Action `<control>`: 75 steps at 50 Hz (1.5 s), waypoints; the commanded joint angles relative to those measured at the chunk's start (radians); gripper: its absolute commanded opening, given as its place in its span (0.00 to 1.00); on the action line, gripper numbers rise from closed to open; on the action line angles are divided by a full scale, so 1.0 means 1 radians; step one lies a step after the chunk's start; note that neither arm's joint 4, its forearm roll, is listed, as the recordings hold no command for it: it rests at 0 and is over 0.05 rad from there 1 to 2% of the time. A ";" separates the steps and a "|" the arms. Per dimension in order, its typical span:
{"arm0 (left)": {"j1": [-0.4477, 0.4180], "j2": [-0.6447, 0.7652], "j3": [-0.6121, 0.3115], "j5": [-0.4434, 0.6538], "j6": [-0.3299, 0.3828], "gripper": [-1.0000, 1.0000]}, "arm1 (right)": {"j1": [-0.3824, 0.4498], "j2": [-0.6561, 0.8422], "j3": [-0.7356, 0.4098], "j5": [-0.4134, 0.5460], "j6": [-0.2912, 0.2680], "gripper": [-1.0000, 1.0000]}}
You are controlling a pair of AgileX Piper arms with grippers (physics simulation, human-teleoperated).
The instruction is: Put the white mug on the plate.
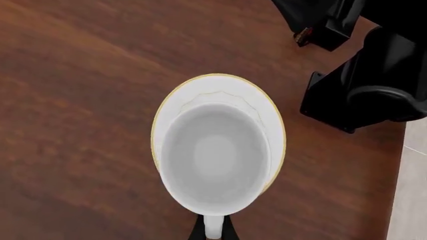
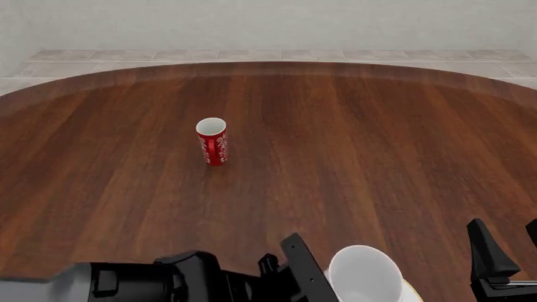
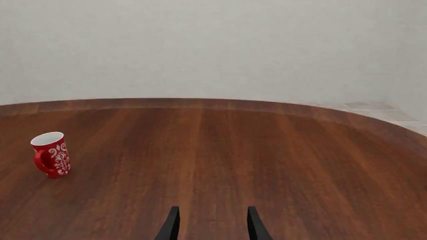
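- Left wrist view: white mug (image 1: 215,157) fills frame centre, mouth up, directly over the plate (image 1: 268,105), whose gold rim peeks out around it. Resting or just above: can't tell.
- Left tool (image 1: 212,231) pinches the mug's handle at the bottom edge, tips closed around it.
- Front view: mug (image 2: 365,274) bottom centre-right, left arm alongside it, so the left arm does the job; likely next is lower and release.
- Right tool (image 3: 211,223) holds nothing, tips parted over bare desk (image 3: 280,150).
- Red cup (image 2: 212,141) upper left of centre, well apart.
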 commanded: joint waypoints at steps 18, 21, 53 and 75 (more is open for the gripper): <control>-0.017 0.071 -0.015 -0.041 -0.002 0.00 | 0.000 0.000 0.000 0.000 0.000 1.00; -0.016 0.072 -0.015 -0.043 -0.002 0.00 | 0.000 0.000 0.000 0.000 0.000 1.00; -0.020 0.074 -0.021 -0.066 0.016 1.00 | 0.000 0.000 0.000 0.000 0.000 1.00; -0.024 0.048 -0.017 -0.043 0.009 1.00 | 0.000 0.000 0.000 0.000 0.000 1.00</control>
